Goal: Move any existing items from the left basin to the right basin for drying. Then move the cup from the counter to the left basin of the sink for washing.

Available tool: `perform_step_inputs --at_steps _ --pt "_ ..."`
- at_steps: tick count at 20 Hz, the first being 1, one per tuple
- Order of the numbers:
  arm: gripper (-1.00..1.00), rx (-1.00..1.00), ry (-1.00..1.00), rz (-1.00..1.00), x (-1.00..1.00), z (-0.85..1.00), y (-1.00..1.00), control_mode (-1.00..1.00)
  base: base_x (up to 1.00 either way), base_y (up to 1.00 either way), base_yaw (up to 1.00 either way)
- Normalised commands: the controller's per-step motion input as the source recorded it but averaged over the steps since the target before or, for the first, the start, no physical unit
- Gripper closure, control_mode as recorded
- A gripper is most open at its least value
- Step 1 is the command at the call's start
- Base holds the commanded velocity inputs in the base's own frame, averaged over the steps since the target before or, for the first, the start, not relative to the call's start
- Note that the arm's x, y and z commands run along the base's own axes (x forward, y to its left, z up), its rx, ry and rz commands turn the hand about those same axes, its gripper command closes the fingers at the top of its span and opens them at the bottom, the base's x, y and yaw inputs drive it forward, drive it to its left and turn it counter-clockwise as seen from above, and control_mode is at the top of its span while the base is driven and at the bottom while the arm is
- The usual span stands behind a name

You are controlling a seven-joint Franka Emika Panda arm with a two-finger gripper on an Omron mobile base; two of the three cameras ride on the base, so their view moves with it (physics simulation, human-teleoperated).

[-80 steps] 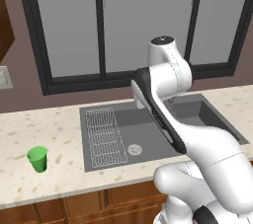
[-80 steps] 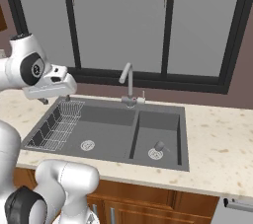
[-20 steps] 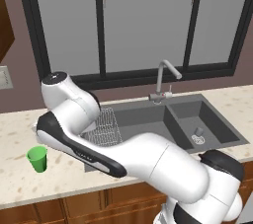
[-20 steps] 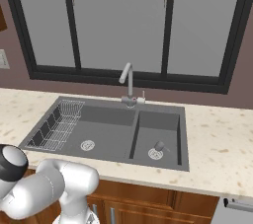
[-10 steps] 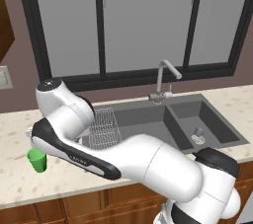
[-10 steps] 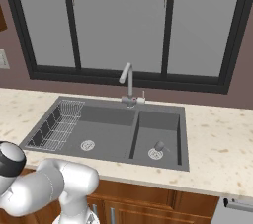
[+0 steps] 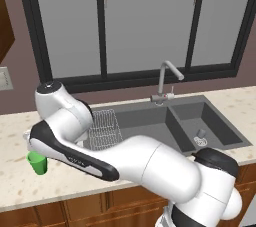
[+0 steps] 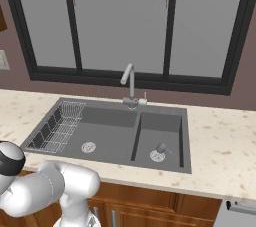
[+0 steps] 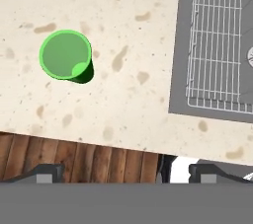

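I hang my tool [image 9: 126,171] high over the table's [image 9: 128,30] front edge, fingers spread and empty, lining up on the cup [image 9: 66,56], upright left of the sink [image 7: 150,126].

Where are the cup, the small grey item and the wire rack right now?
cup [image 9: 65,54]: hand view, on its open inside, upright on the counter.
small grey item [image 8: 161,147]: right base view, on its top, in the right basin by the drain.
wire rack [image 7: 104,128]: left base view, on its wire floor.
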Motion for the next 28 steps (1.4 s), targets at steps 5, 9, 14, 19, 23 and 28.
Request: perform_step_inputs --at_steps 5,9,14,19,23,28 --pt "-1.0 0.05 0.03 0.0 0.06 -0.05 0.0 -1.0 0.0 0.0 0.0" --pt "-1.0 0.04 0.03 0.0 0.08 -0.07 0.0 -1.0 0.0 0.0 0.0" --pt "-1.0 0.03 0.03 0.0 0.12 -0.09 0.02 -1.0 0.0 0.0 0.0" --pt "-1.0 0.02 0.04 0.0 0.17 -0.1 0.05 -1.0 0.0 0.0 0.0" --pt "-1.0 0.01 0.04 0.0 0.2 -0.11 0.06 -1.0 0.0 0.0 0.0" --pt "-1.0 0.0 0.04 0.0 0.23 -0.11 0.11 -1.0 0.0 0.0 0.0"
